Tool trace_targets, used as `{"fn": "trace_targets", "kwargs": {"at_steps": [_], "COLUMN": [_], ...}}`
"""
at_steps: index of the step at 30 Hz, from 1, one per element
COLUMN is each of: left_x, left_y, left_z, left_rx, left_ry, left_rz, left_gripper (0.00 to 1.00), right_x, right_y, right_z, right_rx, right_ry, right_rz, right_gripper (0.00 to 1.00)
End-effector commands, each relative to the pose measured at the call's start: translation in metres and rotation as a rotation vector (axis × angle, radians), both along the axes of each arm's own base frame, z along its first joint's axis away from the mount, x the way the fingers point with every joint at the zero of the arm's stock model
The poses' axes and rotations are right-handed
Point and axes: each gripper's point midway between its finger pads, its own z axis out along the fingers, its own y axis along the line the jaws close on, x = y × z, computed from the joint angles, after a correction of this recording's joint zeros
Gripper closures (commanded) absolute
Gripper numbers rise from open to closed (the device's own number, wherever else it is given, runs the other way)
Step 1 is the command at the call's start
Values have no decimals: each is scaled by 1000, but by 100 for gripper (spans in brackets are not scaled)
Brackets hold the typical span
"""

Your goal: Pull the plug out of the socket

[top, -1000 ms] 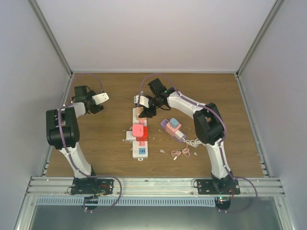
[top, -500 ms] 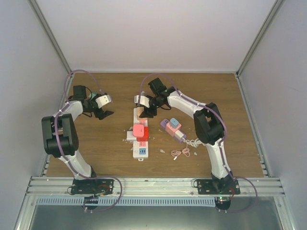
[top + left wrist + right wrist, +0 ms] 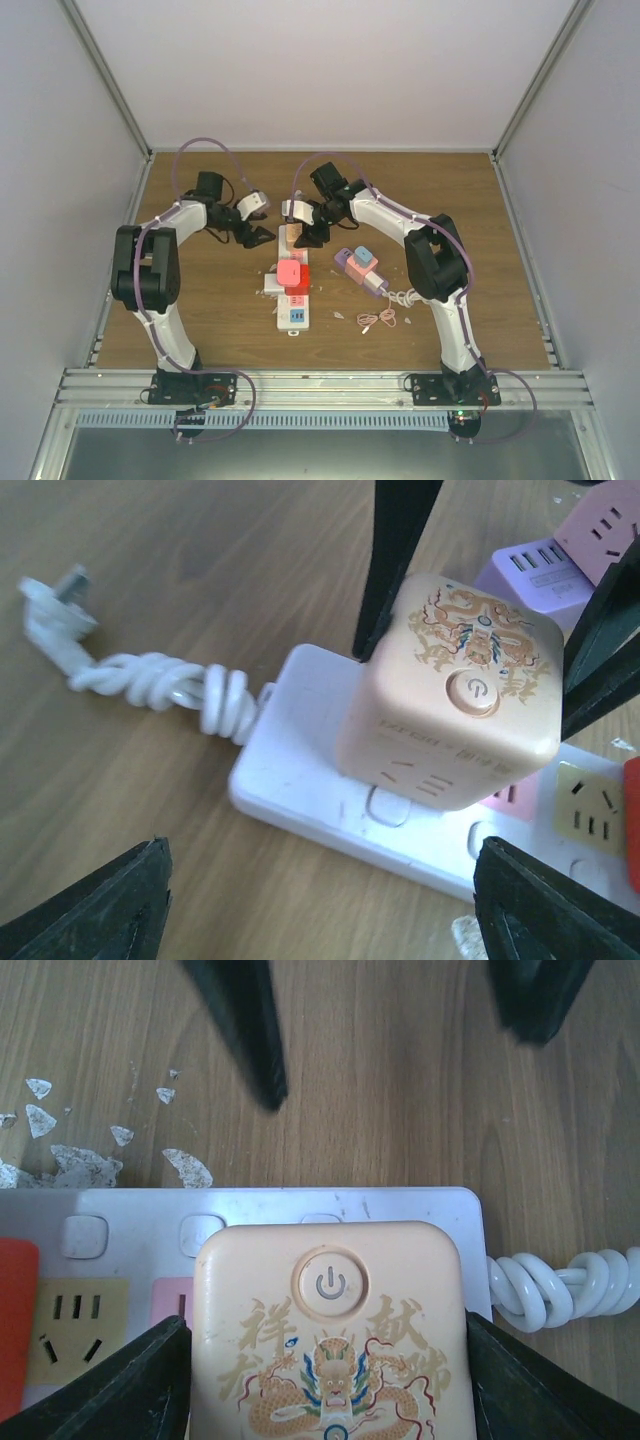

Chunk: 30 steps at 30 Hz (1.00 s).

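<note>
A peach cube plug (image 3: 291,237) with a dragon print and a power button sits in the far end of the white power strip (image 3: 294,312). My right gripper (image 3: 309,229) is shut on it. In the right wrist view its fingers (image 3: 110,1390) press both sides of the cube (image 3: 330,1330). My left gripper (image 3: 257,233) is open and empty, just left of the strip's far end. In the left wrist view the cube (image 3: 455,690) stands on the strip (image 3: 300,780), ahead of my left gripper (image 3: 320,920), with the right gripper's black fingers (image 3: 395,560) flanking it.
A red plug (image 3: 292,275) and a white one (image 3: 273,285) sit further down the strip. A purple adapter with a blue-pink cube (image 3: 357,263) and a coiled cable (image 3: 385,318) lie to the right. The strip's twisted white cord (image 3: 170,685) trails back from its far end. White chips (image 3: 60,1150) litter the wood.
My left arm has swung right from the table's left side to the far end of the strip. The right gripper has stayed on the peach cube.
</note>
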Motion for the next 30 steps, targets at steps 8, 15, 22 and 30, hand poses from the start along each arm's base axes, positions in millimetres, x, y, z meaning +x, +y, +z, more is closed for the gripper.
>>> {"fn": "trace_targets", "kwargs": {"at_steps": [8, 15, 22, 30], "left_x": [-13, -15, -8, -13], "left_y": [-26, -31, -25, -14], "left_z": [-52, -77, -92, -106], "left_rx": [67, 123, 186, 308], "left_ry": [198, 238, 261, 261], "left_rz": [73, 109, 171, 190], "left_gripper": [9, 9, 12, 17], "right_x": [0, -1, -1, 3], "right_y": [-7, -6, -2, 3], "right_z": [-2, -1, 9, 32], "right_rx": [-26, -17, 18, 65], "right_ry": [10, 17, 19, 0], "right_rz": [-5, -5, -2, -2], "right_gripper": [42, 50, 59, 66]}}
